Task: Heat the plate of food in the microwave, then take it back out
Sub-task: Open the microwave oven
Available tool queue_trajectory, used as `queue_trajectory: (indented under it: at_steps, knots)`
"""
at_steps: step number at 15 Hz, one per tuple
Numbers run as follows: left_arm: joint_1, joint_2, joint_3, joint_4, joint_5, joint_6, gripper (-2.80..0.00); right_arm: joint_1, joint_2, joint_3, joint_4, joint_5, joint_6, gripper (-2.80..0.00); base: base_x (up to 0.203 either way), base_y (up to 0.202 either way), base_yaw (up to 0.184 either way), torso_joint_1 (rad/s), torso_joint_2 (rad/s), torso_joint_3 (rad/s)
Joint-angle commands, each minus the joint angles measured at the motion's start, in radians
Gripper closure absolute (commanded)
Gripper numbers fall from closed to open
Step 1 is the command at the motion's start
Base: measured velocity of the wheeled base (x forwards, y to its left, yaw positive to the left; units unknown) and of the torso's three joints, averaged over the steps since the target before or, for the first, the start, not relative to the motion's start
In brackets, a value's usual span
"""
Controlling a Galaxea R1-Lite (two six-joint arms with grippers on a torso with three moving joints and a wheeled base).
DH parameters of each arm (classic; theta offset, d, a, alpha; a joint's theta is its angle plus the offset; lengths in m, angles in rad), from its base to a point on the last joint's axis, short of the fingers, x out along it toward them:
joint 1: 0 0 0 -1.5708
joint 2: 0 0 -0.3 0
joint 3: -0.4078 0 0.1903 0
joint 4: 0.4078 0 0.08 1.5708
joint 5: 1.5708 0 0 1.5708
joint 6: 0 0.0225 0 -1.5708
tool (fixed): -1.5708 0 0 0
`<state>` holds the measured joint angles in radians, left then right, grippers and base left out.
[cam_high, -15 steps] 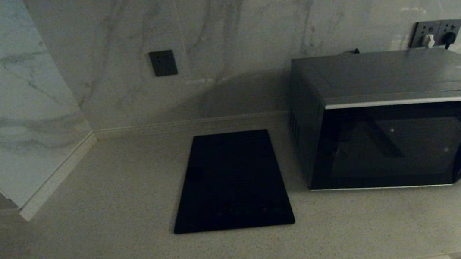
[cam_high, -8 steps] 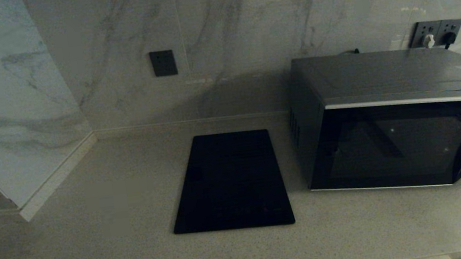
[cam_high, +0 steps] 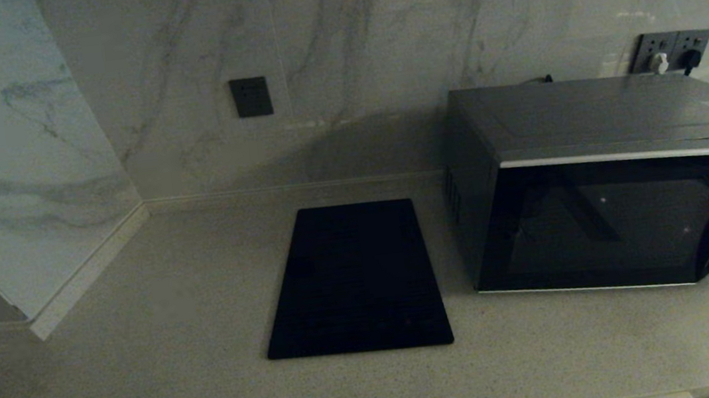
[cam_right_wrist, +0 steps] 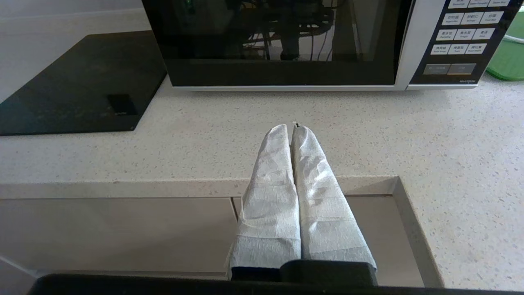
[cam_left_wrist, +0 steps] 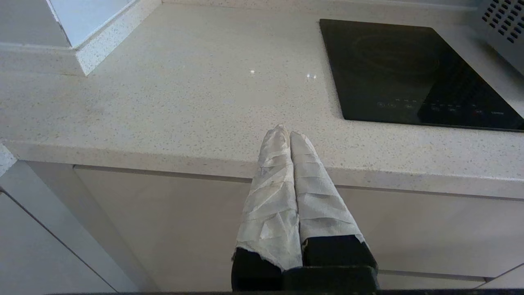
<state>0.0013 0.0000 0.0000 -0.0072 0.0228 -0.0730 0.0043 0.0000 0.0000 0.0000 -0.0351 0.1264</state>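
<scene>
I had the tabletop [cam_high: 145, 356] under both parked arms, its front edge just below the hands. The microwave [cam_high: 608, 197] stood at the back, door closed, straight ahead of my right hand [cam_right_wrist: 292, 127] and well off to the side of my left hand [cam_left_wrist: 286, 133], so I judged the right arm the nearer one for the door. Its long side ran along the tabletop edge, its keypad [cam_right_wrist: 462, 37] at the far end from the left hand. A flat black slab [cam_high: 353, 279] lay ahead of the left hand, just beside the microwave. Bare tabletop between the right hand and the door left room to reach. A green tray [cam_right_wrist: 509, 61] showed beyond the keypad. Both hands were clenched, holding nothing. I could not see the plate of food anywhere.
</scene>
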Motion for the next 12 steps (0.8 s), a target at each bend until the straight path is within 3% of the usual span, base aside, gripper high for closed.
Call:
queue_trajectory:
  at_steps: [1,12]
  knots:
    - [0.0,0.001,0.0,0.0,0.0,-0.001,0.0,0.0,0.002,0.002,0.0,0.001,0.001,0.0,0.0,0.0,0.0,0.0,0.0,0.0]
    - [0.0,0.002,0.0,0.0,0.0,-0.001,0.0,0.0,0.002,0.002,0.0,0.0,0.001,0.0,0.0,0.0,0.0,0.0,0.0,0.0]
